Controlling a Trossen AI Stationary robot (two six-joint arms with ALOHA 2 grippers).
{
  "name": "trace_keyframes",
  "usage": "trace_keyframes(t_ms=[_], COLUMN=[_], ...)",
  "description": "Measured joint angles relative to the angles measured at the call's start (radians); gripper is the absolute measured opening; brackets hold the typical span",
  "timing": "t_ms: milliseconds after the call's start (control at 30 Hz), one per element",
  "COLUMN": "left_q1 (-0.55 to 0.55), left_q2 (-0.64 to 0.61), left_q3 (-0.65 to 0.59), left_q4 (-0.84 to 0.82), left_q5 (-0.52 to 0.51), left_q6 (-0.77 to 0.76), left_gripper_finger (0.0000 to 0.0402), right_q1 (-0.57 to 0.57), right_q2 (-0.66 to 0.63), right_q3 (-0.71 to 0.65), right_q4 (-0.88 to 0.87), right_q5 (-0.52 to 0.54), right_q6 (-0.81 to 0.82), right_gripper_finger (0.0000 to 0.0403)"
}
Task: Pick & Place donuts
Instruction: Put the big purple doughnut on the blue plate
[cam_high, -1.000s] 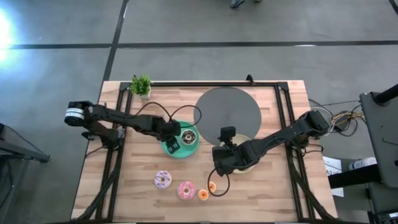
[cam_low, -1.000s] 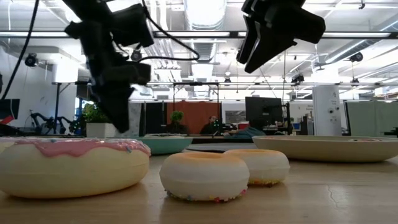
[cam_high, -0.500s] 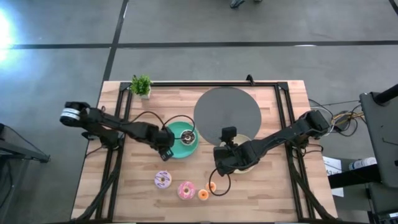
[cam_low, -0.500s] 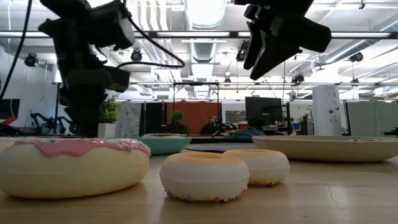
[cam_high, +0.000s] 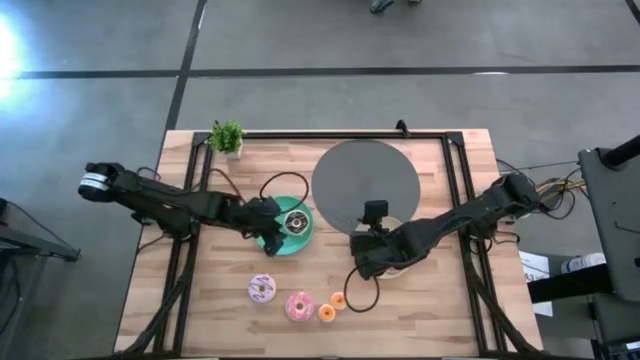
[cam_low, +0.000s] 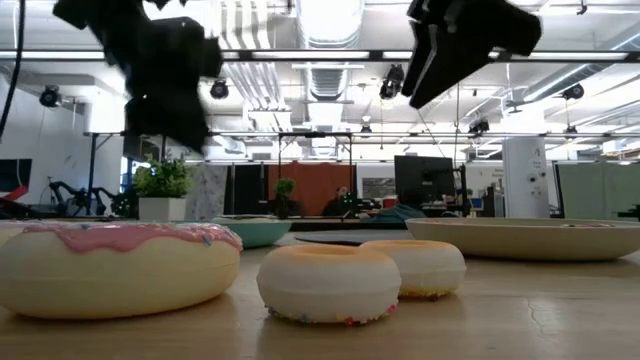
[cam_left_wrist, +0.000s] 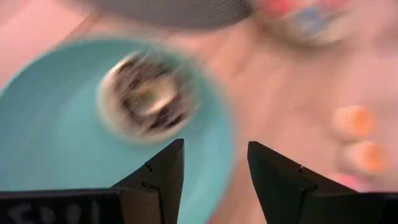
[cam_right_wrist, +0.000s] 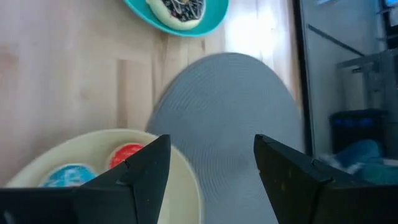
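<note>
A chocolate brown donut (cam_high: 294, 222) lies flat in the teal plate (cam_high: 303, 240); it also shows in the left wrist view (cam_left_wrist: 146, 96). My left gripper (cam_high: 268, 224) is open and empty above the plate's left rim. My right gripper (cam_high: 362, 262) is open and empty above the pale-yellow plate (cam_right_wrist: 74, 152), which holds a red donut (cam_right_wrist: 127, 152) and a blue one (cam_right_wrist: 68, 174). The lilac-white donut (cam_high: 262, 289), the pink-iced donut (cam_high: 300, 305) and two small orange donuts (cam_high: 327, 313) (cam_high: 340, 300) lie flat on the table near the front edge.
A round grey mat (cam_high: 365, 185) lies at the back of the table, behind the two plates. A small potted plant (cam_high: 227, 137) stands at the far left corner. Black frame rails (cam_high: 455, 200) run along the table's sides and far edge.
My left gripper has gone up above the teal plate's left rim; the chocolate donut stays in the plate. My right gripper has gone up a little above the pale-yellow plate.
</note>
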Motion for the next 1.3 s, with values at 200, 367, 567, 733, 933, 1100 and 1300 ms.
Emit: trace_keyframes(t_ms=[200, 367, 567, 733, 933, 1100, 1300], left_q1=[-0.077, -0.200, -0.343, -0.423, -0.460, -0.462, -0.462], left_q2=[-0.045, -0.045, -0.044, 0.012, 0.108, 0.180, 0.241], left_q3=[-0.012, -0.013, -0.011, -0.018, -0.020, -0.020, -0.010], left_q4=[0.109, 0.090, -0.117, -0.211, -0.199, -0.145, -0.103], left_q5=[0.075, 0.125, 0.083, 0.070, 0.053, 0.053, 0.056], left_q6=[0.029, -0.055, -0.425, -0.608, -0.616, -0.588, -0.589], left_gripper_finger=[0.0152, 0.0152, 0.0152, 0.0152, 0.0152, 0.0152, 0.0152], right_q1=[0.011, 0.045, 0.041, 0.042, 0.041, 0.041, 0.041], right_q2=[-0.173, -0.257, -0.230, -0.174, -0.124, -0.125, -0.132], right_q3=[-0.144, -0.221, -0.239, -0.226, -0.190, -0.188, -0.189], right_q4=[0.064, 0.179, 0.221, 0.211, 0.208, 0.185, 0.140], right_q5=[-0.205, -0.278, -0.281, -0.282, -0.279, -0.278, -0.270], right_q6=[0.163, 0.207, 0.227, 0.185, 0.114, 0.117, 0.125], right_gripper_finger=[0.0224, 0.0224, 0.0224, 0.0224, 0.0224, 0.0224, 0.0224])
